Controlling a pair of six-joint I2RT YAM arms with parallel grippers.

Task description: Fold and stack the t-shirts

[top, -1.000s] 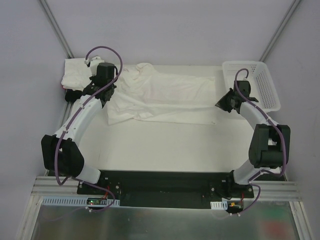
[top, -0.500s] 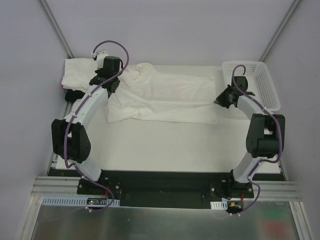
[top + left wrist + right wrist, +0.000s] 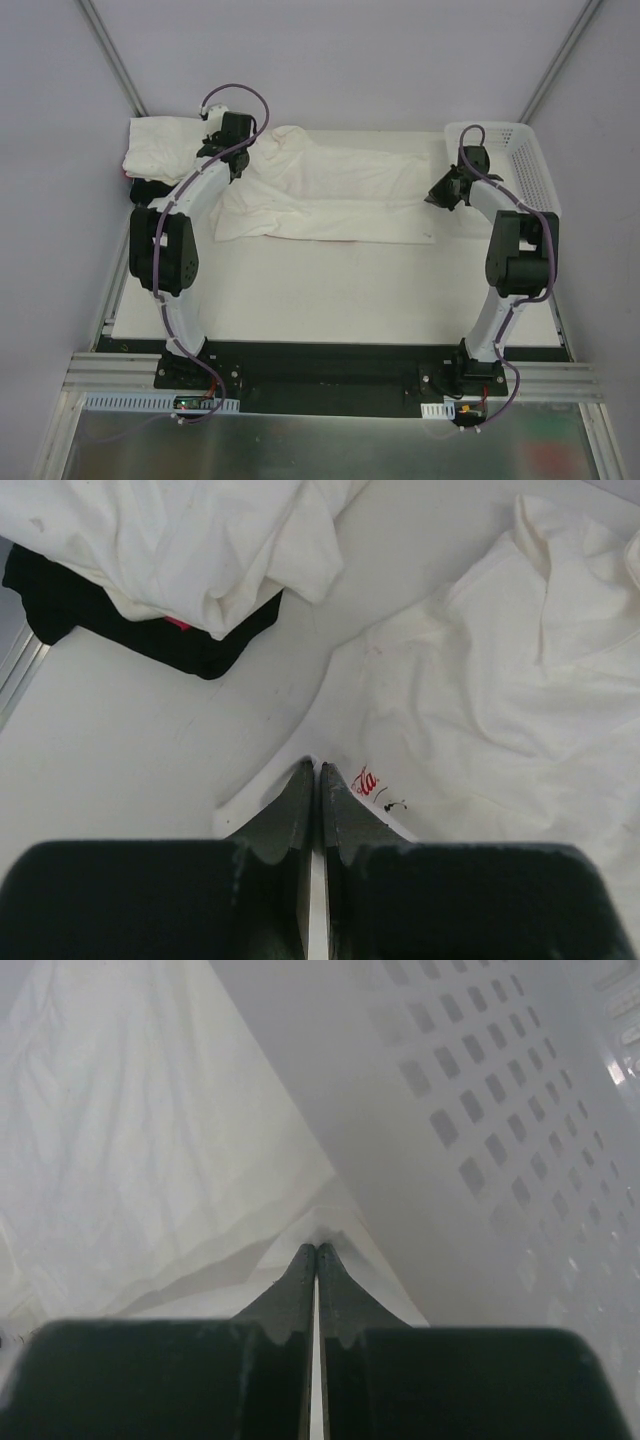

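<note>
A white t-shirt (image 3: 330, 190) lies spread across the back of the table, with red lettering (image 3: 365, 780) showing at its left edge. My left gripper (image 3: 234, 166) (image 3: 315, 766) is shut on that left edge, and the cloth peaks at its tips. At the shirt's right end my right gripper (image 3: 441, 196) (image 3: 316, 1248) is shut on a lifted fold of the cloth, close beside the basket wall. A pile of t-shirts (image 3: 160, 145) sits at the back left, with a white one (image 3: 180, 540) over a black one (image 3: 60, 600) and a sliver of red (image 3: 178, 623).
A white plastic mesh basket (image 3: 515, 165) (image 3: 480, 1110) stands at the back right corner, right next to my right gripper. Table surface (image 3: 330, 290) lies bare in front of the shirt. Grey walls close in on the back and both sides.
Both arms have reached farther back and inward, elbows sinking, carrying the pinched ends of the shirt with them. The shirt's near edge has drawn slightly towards the back.
</note>
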